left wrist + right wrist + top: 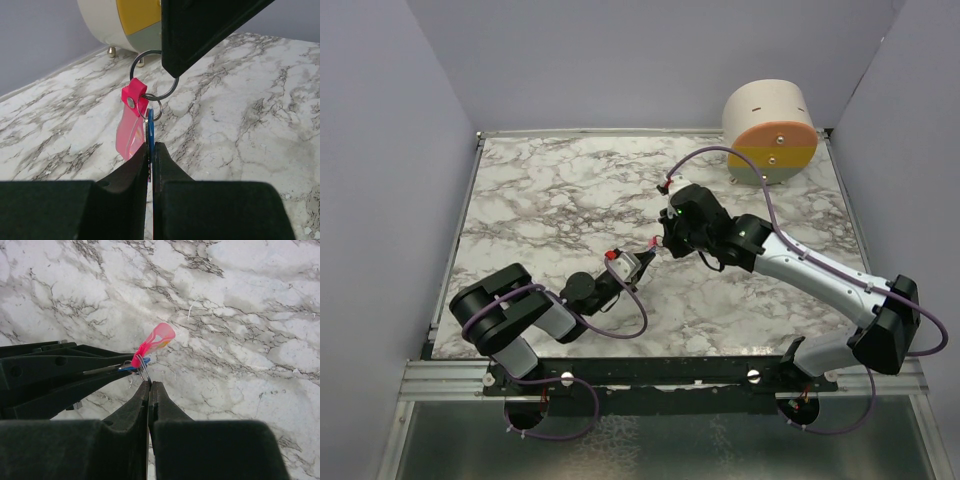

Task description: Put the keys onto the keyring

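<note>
Left wrist view has the left gripper [151,150] nearest the lens. Its jaws are drawn in to a thin slit and pinch the key [150,131], whose blue head stands edge-on between the pads and pokes up just past the tips. Against the key's left side hangs the pink tag [129,134] of the keyring [134,96], translucent and a little curled, riveted at its top around a small wire loop. Whether the key's top is threaded through that loop or only lies against it cannot be told. The small loop links to a larger silver ring above it, on the side toward the drum [105,20]. The right edge of that ring vanishes behind the dark tip of the right gripper [171,67], which comes down from the top of the frame. Right wrist view shows that gripper's jaws fully closed, fingertips pressed together on the ring's wire. The tag sticks up beyond them, and the blue key lies just to the left, held in the left gripper's fingers that reach in from that side. Top external view shows both grippers meeting tip to tip above the marble table [550,190], nearer than the drum and to its left, with the keyring and key held off the surface between them. The drum, cream with a yellow and grey face, stands farthest back, well apart from the grippers.
</note>
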